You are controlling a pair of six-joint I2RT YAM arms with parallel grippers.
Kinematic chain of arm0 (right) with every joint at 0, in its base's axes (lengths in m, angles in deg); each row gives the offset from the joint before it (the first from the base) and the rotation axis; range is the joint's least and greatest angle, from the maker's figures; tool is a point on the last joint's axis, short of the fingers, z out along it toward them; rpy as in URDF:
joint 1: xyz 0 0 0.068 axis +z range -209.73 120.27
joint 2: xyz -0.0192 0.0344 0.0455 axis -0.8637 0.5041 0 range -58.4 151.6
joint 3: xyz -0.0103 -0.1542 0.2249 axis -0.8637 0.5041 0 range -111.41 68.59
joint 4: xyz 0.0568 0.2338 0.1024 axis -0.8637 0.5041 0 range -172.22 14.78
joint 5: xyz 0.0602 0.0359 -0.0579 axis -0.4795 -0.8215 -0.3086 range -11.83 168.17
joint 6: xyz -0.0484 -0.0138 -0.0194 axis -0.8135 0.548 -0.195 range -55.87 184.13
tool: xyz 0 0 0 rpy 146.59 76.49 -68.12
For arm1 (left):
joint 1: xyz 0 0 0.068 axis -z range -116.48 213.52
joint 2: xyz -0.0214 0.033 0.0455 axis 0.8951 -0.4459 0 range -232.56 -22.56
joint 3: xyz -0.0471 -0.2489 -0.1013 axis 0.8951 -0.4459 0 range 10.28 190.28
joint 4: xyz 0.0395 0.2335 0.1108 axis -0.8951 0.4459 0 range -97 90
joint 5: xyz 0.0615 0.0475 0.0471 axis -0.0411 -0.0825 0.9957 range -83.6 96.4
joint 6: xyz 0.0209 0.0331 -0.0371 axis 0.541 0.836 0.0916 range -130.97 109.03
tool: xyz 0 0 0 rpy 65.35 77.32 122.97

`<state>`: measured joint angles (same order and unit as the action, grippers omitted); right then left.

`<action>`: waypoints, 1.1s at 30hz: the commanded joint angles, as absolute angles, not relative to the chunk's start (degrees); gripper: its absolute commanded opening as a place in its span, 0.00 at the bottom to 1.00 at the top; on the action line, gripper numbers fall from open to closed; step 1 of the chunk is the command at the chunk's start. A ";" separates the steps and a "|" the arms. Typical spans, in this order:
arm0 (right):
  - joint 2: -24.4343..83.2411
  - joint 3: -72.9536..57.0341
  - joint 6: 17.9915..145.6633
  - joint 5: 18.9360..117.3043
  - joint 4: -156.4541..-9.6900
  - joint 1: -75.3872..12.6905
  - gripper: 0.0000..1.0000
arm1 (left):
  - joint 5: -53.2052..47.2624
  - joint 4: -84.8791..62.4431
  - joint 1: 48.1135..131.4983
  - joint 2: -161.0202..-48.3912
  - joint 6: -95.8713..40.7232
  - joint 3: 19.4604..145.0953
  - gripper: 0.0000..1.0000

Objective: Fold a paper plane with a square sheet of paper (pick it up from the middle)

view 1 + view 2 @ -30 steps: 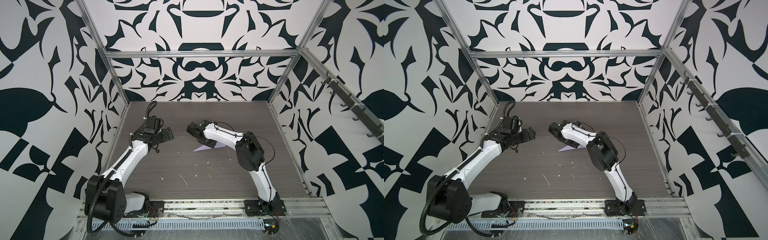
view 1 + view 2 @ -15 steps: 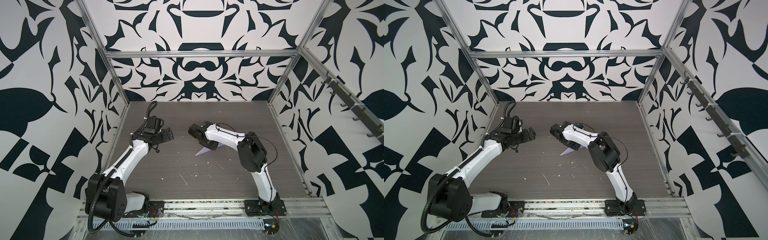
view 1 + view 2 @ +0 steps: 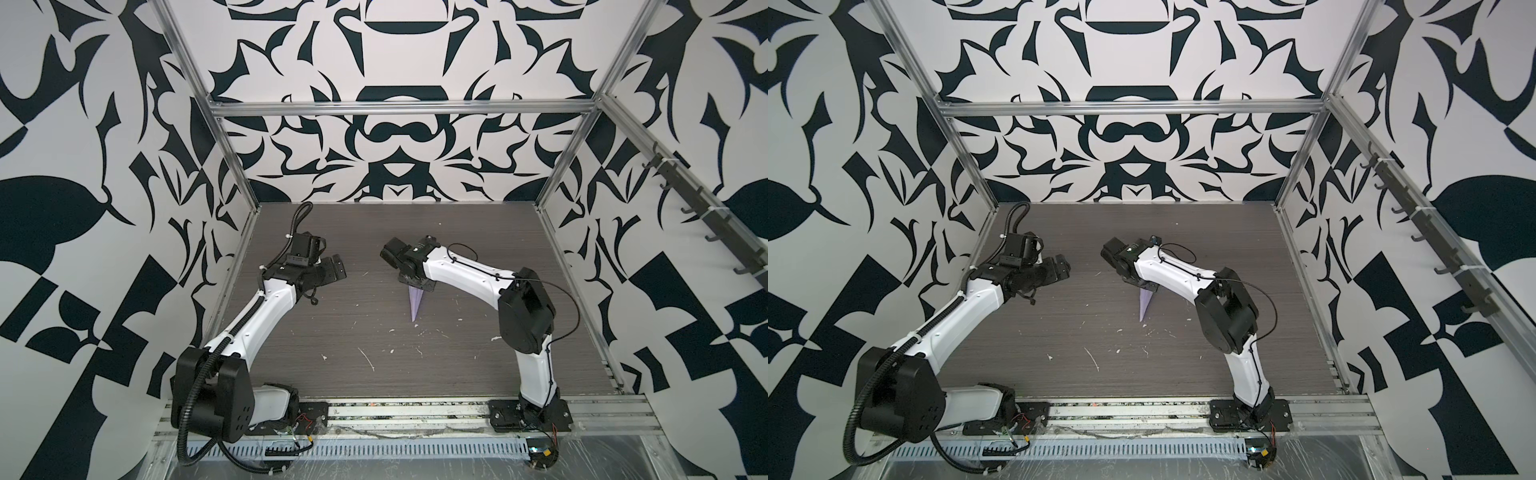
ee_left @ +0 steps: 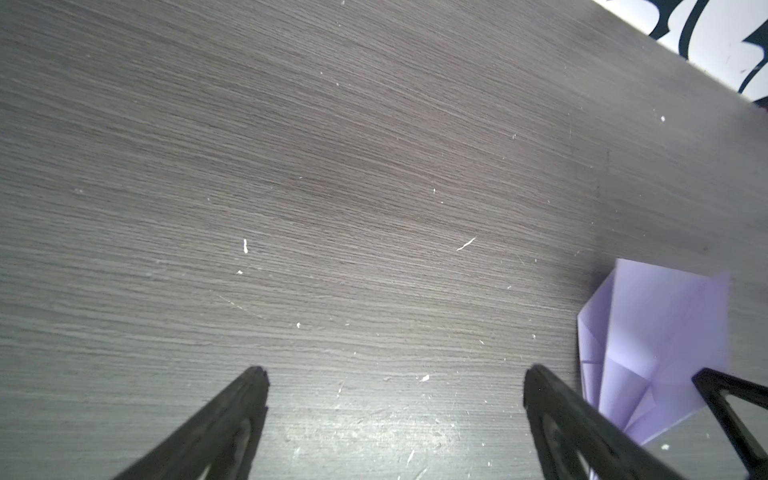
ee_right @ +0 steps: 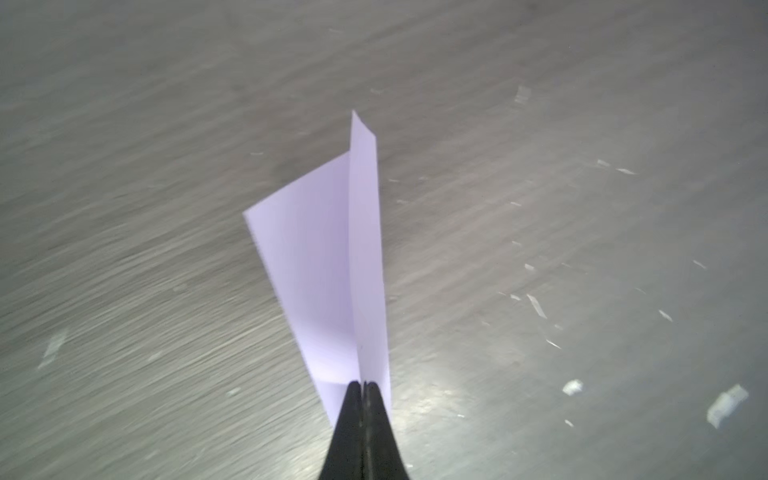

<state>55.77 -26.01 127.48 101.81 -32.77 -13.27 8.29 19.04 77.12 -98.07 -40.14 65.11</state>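
The lilac square sheet of paper is folded into a slim paper plane near the table's middle, with its sharp nose toward the front edge. My right gripper is shut on the plane's centre crease at the wide end, so the two wings stand folded up together. Whether the nose touches the table I cannot tell. My left gripper hovers open and empty to the left of the plane, well apart from it.
The dark wood-grain table carries several small white flecks. Patterned walls with aluminium posts close in the left, back and right. A metal rail with both arm bases runs along the front.
My right gripper has closed on the paper. The plane went from a wide flat triangle on the table to a narrow pinched dart and turned nose-first toward the front. The left arm stayed put.
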 commanded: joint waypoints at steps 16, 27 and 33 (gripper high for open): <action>51.53 -4.77 110.19 61.91 -86.88 -17.36 0.00 | -16.98 4.97 73.61 -100.34 -54.65 59.43 0.93; 52.03 2.15 109.42 62.01 -89.76 -19.38 0.15 | -14.52 4.25 81.43 -104.88 -55.88 59.86 0.86; 53.35 0.91 108.79 60.68 -87.62 -19.39 0.25 | -13.46 4.34 83.77 -106.38 -55.79 60.69 0.84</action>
